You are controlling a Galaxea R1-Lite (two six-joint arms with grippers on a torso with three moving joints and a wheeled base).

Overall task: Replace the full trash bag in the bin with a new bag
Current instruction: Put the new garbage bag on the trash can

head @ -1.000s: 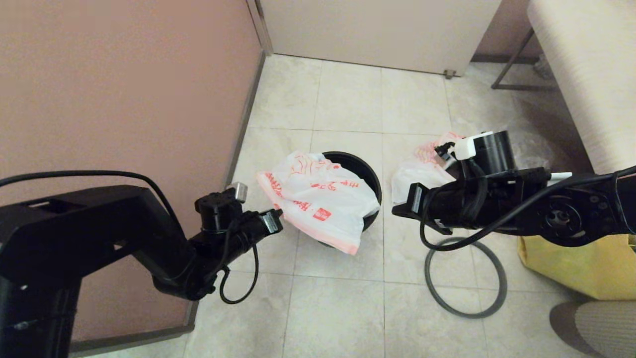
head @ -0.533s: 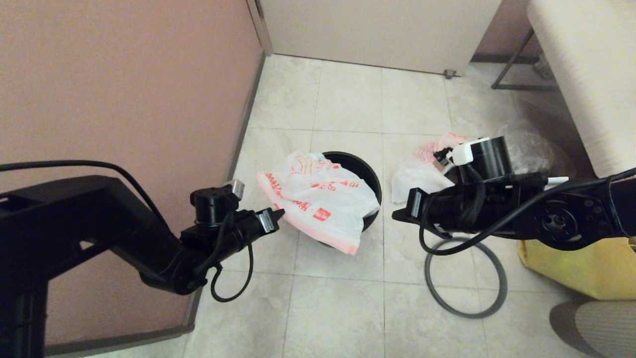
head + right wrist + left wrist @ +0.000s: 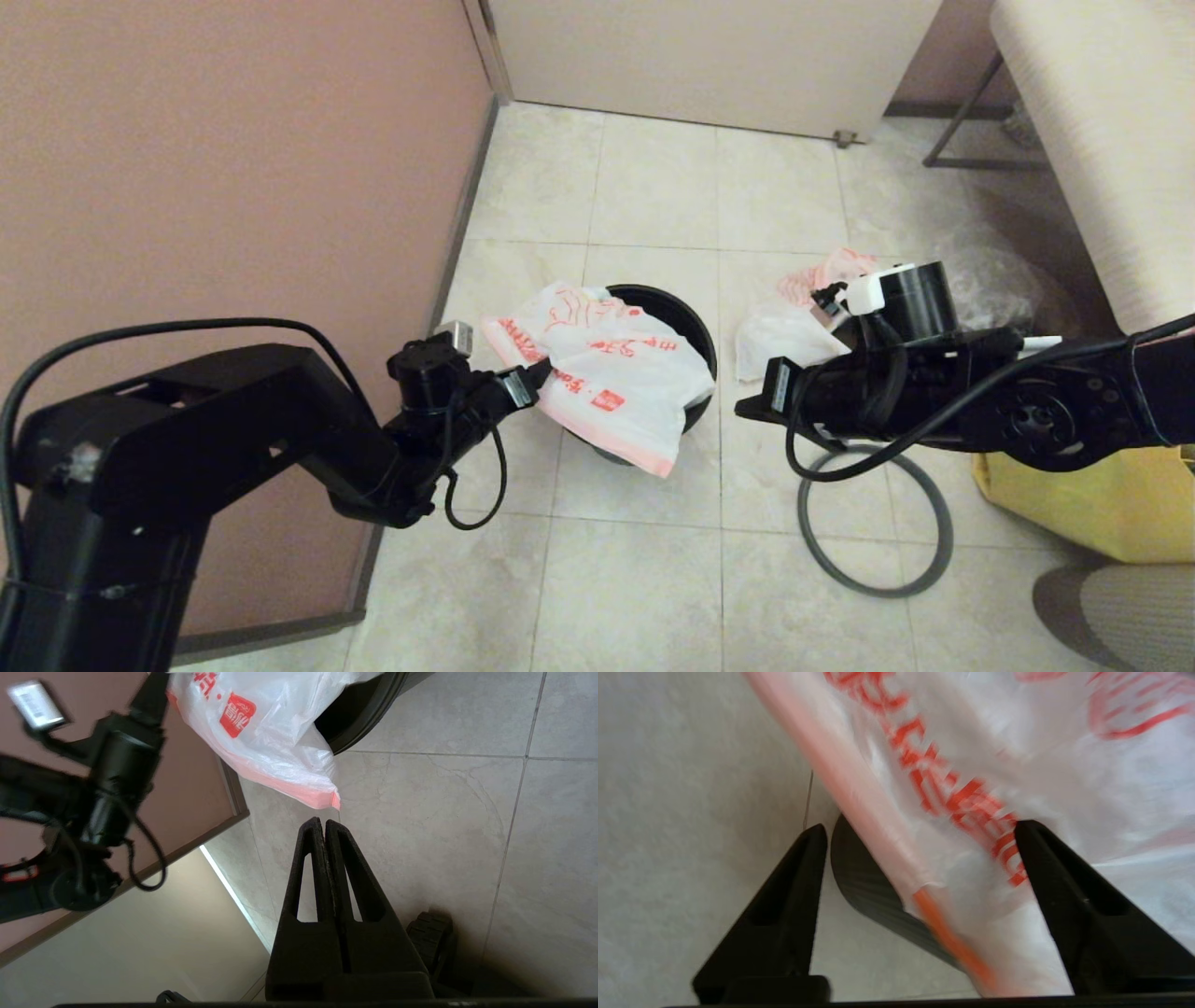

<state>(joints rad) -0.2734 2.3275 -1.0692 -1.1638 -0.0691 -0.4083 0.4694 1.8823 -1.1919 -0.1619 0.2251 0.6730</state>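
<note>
The new bag (image 3: 607, 378) lies draped over the near-left side of the bin (image 3: 686, 322) on the tiled floor, with its orange edge hanging outside the rim. The left gripper (image 3: 920, 828) is at this bag's left edge with its fingers spread wide, the orange edge between them but not pinched. The right gripper (image 3: 325, 826) hangs to the right of the bin with fingers pressed together and holding nothing, above the grey hoop (image 3: 878, 518), and the full trash bag (image 3: 794, 322) lies behind it.

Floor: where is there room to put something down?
Bare tiles lie between the bin and the far door, and in front, left of the hoop. It's crowded right of the bin: full bag, right gripper, yellow bag.
</note>
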